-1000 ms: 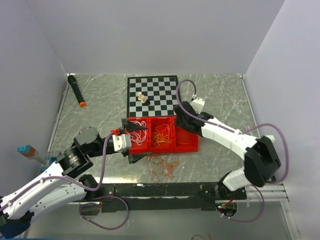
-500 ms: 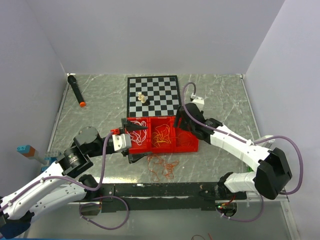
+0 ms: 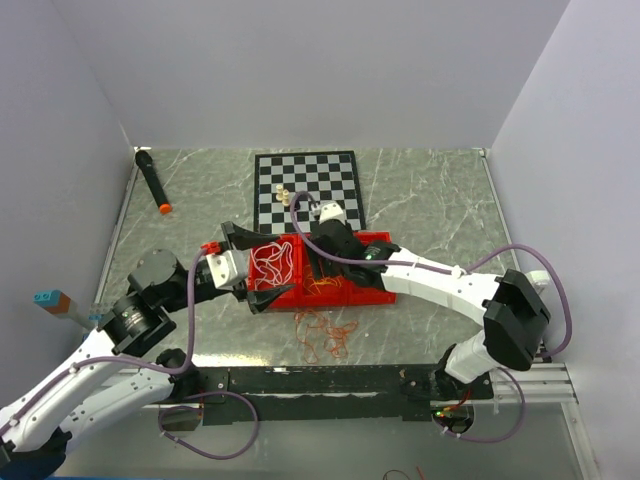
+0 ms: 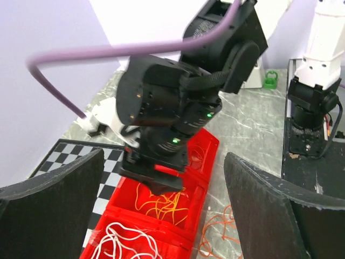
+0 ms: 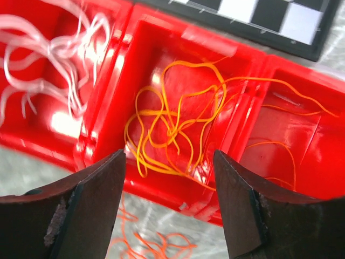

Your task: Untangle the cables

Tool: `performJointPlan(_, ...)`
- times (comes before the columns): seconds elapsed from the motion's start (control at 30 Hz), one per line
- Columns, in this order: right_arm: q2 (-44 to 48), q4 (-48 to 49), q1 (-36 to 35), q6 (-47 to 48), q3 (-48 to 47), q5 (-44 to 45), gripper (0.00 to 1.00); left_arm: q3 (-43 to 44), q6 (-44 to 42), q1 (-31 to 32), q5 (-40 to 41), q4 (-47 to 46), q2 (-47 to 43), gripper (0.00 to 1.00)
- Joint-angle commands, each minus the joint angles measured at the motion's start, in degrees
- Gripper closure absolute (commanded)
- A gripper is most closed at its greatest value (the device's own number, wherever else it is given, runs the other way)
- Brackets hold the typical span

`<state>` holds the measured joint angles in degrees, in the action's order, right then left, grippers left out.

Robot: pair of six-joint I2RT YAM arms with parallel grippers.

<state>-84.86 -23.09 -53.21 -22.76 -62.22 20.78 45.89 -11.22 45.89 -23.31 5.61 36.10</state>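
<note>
Tray of cables at mid-bench.
Right fingers wide above yellow-orange cables, middle compartment; left fingers wide, empty, facing white cables.

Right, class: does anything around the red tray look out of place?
Yes. The red-orange cables lie loose on the table in front of the tray, while the white cables and yellow cables sit in compartments. One yellow one also strays over a divider.

a lab test cell: plain lilac walls enclose a marble-look table with a robot mounting rail.
</note>
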Motion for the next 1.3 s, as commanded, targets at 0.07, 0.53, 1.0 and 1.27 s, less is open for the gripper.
performJointPlan(0.07, 0.0, -0.9, 0.2, 14.7, -0.7, -8.0, 0.32, 2.8, 3.5, -1.2, 1.0, 1.2, -1.0, 0.03)
performJointPlan(0.53, -5.3, -9.9, -1.5, 30.7, -6.7, -5.7, 0.33, 2.0, 4.1, -1.5, 0.7, -0.1, -2.0, 0.03)
performJointPlan(1.0, -9.7, -15.9, -5.6, 35.0, -8.9, 1.7, 0.39, 2.4, 3.1, -1.6, 0.4, 0.6, -2.2, 0.03)
performJointPlan(1.27, -9.7, -15.1, -6.0, 35.6, -6.5, 3.7, 0.41, 2.4, 3.3, -1.5, 0.3, 0.1, -2.0, 0.03)
